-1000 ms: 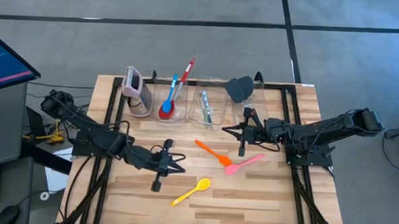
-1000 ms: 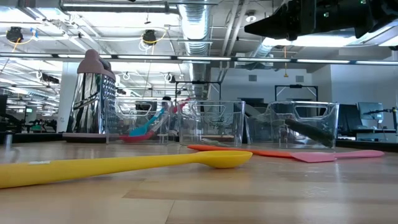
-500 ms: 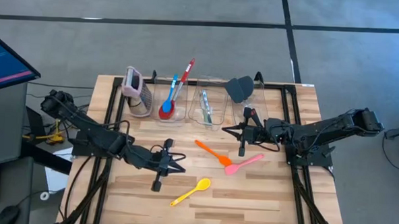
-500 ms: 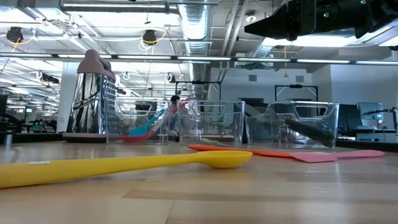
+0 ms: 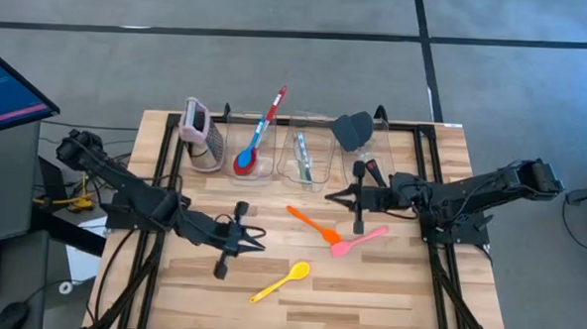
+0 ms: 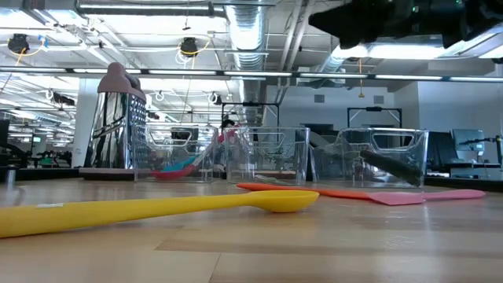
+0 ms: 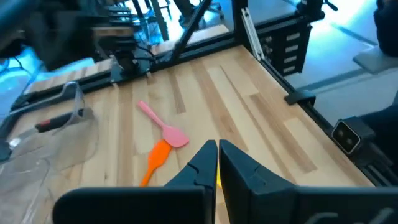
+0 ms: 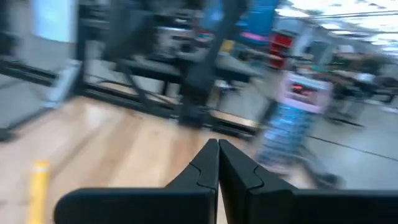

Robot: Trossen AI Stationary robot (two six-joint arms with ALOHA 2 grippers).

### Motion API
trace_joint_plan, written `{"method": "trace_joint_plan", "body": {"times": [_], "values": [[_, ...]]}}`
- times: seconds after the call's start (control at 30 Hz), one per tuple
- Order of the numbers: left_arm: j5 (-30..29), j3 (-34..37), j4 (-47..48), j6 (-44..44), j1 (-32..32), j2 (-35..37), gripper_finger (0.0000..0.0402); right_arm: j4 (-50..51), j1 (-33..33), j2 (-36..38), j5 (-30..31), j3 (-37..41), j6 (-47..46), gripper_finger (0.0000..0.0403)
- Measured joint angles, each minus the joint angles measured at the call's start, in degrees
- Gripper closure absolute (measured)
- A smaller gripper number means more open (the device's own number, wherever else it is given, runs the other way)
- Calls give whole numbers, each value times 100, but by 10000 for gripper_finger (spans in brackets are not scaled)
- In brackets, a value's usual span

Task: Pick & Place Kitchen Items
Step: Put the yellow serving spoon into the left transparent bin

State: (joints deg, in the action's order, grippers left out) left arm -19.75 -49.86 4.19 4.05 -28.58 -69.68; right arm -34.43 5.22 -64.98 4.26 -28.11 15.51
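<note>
A yellow spoon (image 5: pixel 280 281), an orange spatula (image 5: pixel 313 224) and a pink spatula (image 5: pixel 358 240) lie flat on the wooden table (image 5: pixel 387 298). My left gripper (image 5: pixel 258 241) hovers shut, left of the yellow spoon's bowl, holding nothing; its wrist view shows the pink spatula (image 7: pixel 163 126) and the orange spatula (image 7: pixel 155 158) ahead. My right gripper (image 5: pixel 332 197) is shut and level above the table, between the orange spatula and the bins, also holding nothing. A red spoon and a blue spoon (image 5: pixel 246 160) stand in the left bin. A black spatula (image 5: pixel 352 132) sits in the right bin.
Three clear bins (image 5: pixel 302 157) stand in a row at the table's far side, with a pink-topped metal grater (image 5: pixel 201 134) to their left. Black frame rails (image 5: pixel 426 190) run along the table's sides. Bare wood lies near the front edge around the yellow spoon (image 6: pixel 157 208).
My left gripper has drawn back a little toward the table's left edge and rolled slightly about its own line, staying shut. The utensils on the table have not moved.
</note>
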Motion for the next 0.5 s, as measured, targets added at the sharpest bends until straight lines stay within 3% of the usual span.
{"method": "trace_joint_plan", "body": {"times": [0.07, 0.27, 0.5], "values": [[-4, 230, -14, 7, 1, 260, 399, 52, 55, -131, -281, -72, -85, 403], [-19, 1361, -763, -175, -5, 1124, 399, 337, 305, -981, -271, -774, -59, 403], [61, 2426, -1504, -485, -38, 1974, 399, 2449, 463, -2171, -273, -2370, -32, 403]]}}
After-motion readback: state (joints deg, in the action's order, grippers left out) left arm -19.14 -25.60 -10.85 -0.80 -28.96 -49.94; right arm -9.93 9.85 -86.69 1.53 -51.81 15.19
